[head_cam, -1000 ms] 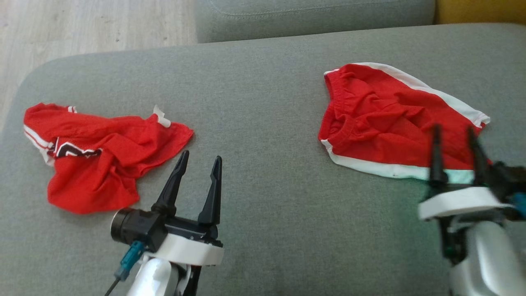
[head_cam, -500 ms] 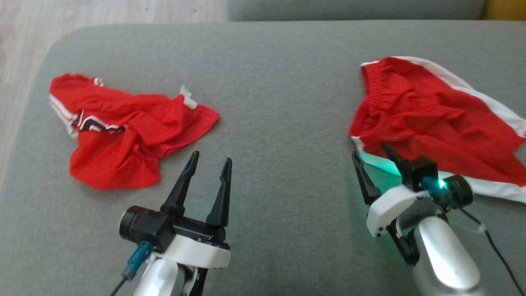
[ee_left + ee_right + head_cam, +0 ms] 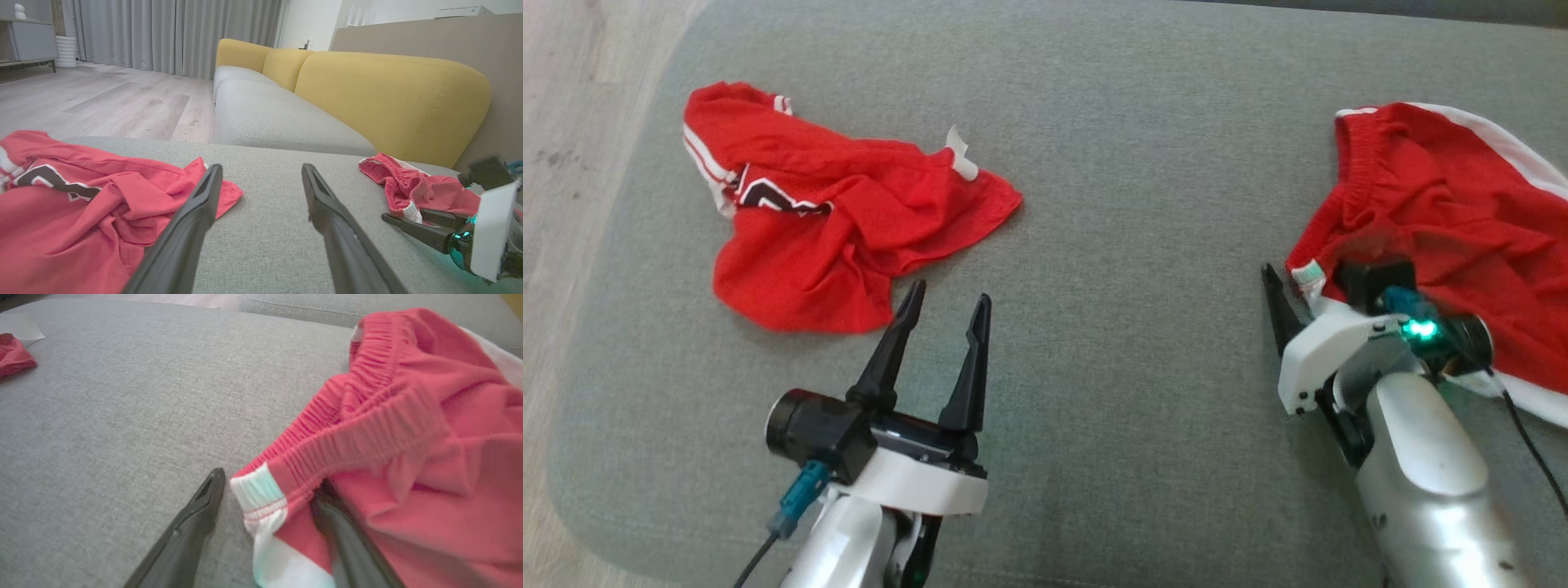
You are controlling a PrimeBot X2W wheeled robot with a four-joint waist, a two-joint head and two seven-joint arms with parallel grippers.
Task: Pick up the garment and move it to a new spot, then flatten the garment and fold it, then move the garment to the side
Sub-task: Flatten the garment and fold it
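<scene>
Arms first: our left tool (image 3: pixel 952 291) hovers over the grey sofa seat (image 3: pixel 1135 163), its fingers spread and empty. Their tips are just beside the near edge of the crumpled jersey (image 3: pixel 849 220). Our right arm comes in from the lower right with the wrist rolled over. The right tool (image 3: pixel 270 479) stands wide apart, straddling the white-edged waistband corner of the shorts (image 3: pixel 1445 204). One finger lies on bare seat beside that corner, and the other lies against the red cloth with its tip running under the waistband fold. We see nothing pinched. The shorts lie rumpled at the right of the seat, well apart from the jersey.

Since a second ago our head camera has swung, so both garments sit elsewhere in that view without having shifted on the seat. The right tool then stood fingers-up over the shorts' lower white hem. Half a second ago it had rolled over beside that hem, and now it is at the waistband. The left tool keeps its spread pose.
</scene>
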